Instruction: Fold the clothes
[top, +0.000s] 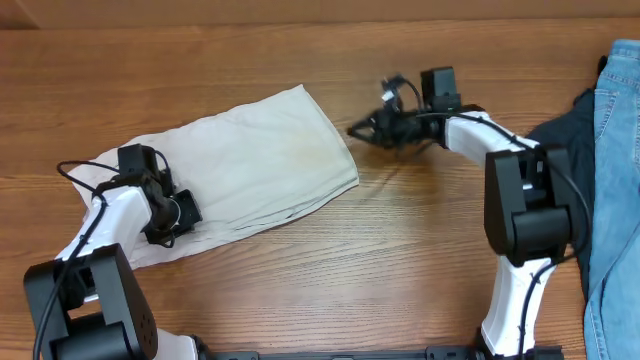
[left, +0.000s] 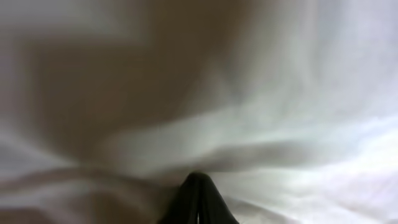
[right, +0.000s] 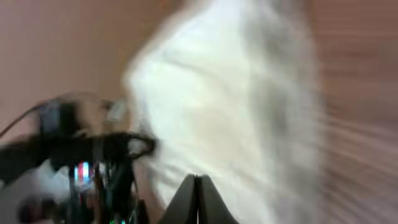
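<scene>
The cream shorts lie flat on the left-centre of the wooden worktop, apparently doubled into a slanted oblong. The left gripper sits on their lower-left end with its jaws together; I cannot tell whether it pinches any cloth. The right gripper hangs over bare wood just beside the right edge, jaws together and holding nothing. The next fold probably calls for pinching both corners of 1 short end through every layer, then carrying them low and level until the edges match. No container is in view. A dark navy garment and blue jeans lie together at the right.
</scene>
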